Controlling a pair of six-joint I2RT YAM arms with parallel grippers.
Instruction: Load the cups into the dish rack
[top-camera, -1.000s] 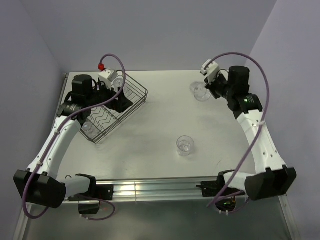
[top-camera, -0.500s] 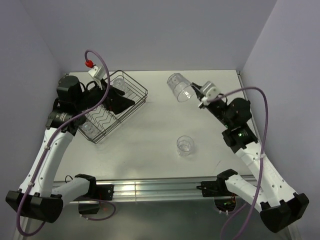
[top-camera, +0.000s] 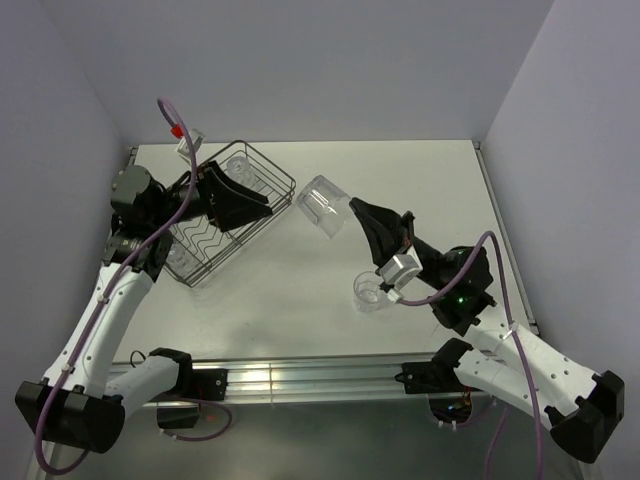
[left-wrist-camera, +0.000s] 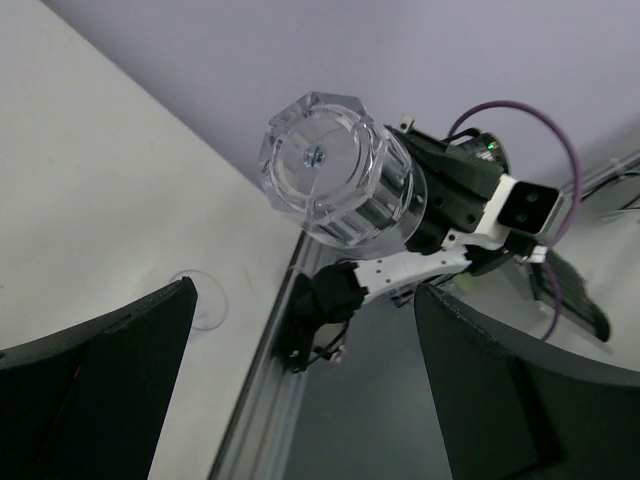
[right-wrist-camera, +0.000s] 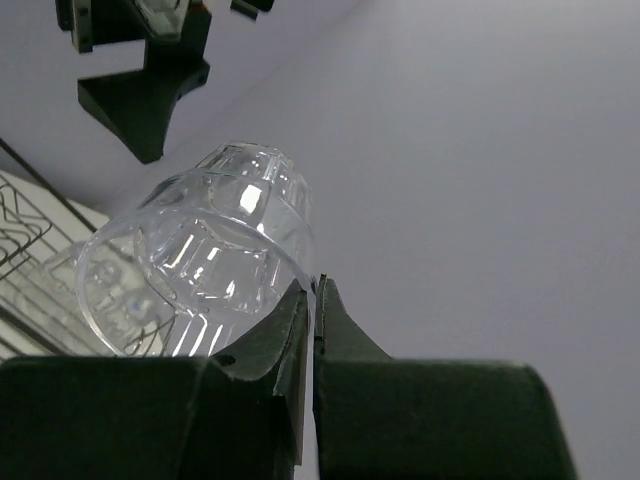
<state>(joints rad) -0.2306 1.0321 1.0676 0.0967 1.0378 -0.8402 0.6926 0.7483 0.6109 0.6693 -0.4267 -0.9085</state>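
My right gripper (top-camera: 354, 206) is shut on the rim of a clear ribbed tumbler (top-camera: 322, 207) and holds it tilted in the air just right of the metal wire dish rack (top-camera: 270, 165). The right wrist view shows the fingers (right-wrist-camera: 300, 330) pinching the tumbler's (right-wrist-camera: 200, 250) rim. My left gripper (top-camera: 266, 206) is open and empty above the rack, facing the held tumbler (left-wrist-camera: 335, 170). Two clear tumblers sit in the rack, one at the near left corner (top-camera: 178, 257) and one at the far end (top-camera: 237, 166). Another tumbler (top-camera: 370, 290) stands on the table. The brown mug is out of view.
The rack sits at an angle at the table's far left, near the left wall. The standing tumbler also shows in the left wrist view (left-wrist-camera: 200, 297), near the metal front rail (top-camera: 300, 378). Purple cables loop over both arms.
My right arm lifted the tumbler from the far right of the table and carried it left toward the rack. My left gripper moved a little right and rose a little over the rack.
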